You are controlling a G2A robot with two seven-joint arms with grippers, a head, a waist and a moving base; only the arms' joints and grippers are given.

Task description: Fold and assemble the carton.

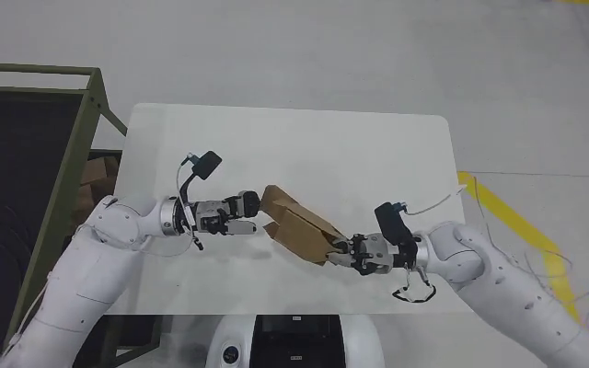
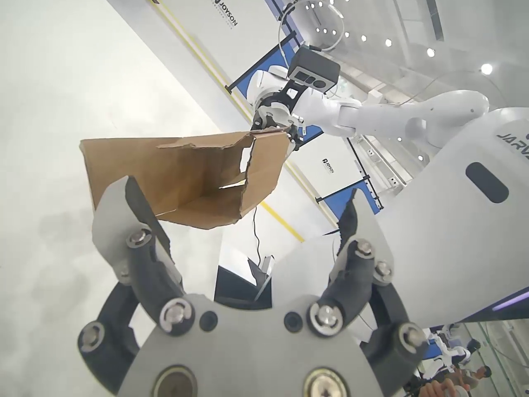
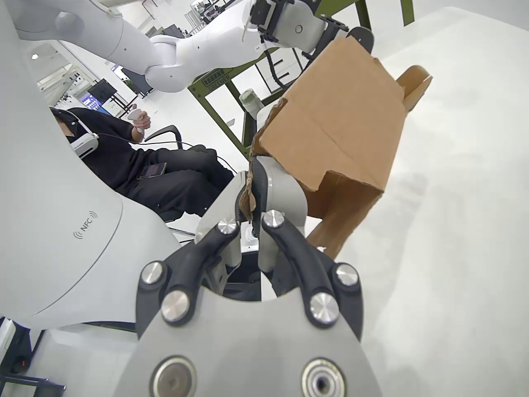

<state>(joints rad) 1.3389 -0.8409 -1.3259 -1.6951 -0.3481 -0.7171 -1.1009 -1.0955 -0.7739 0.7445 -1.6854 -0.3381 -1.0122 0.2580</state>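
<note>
Brown carton (image 1: 299, 228), right gripper (image 3: 252, 175) on its edge (left gripper (image 1: 259, 222) spread alongside)

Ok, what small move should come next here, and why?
Probably ease the left gripper forward and close it on the carton's near open end. The right gripper is shut on a flap at the far end, while the left's jaws stand open just short of the carton, so only one end is held.

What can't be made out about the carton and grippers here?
Whether the carton touches the table: top view, its own panels hide the underside.
Whether the left gripper touches it: right wrist view, carton covers the fingertips.
How deep the right gripper bites: top view, too small.
</note>
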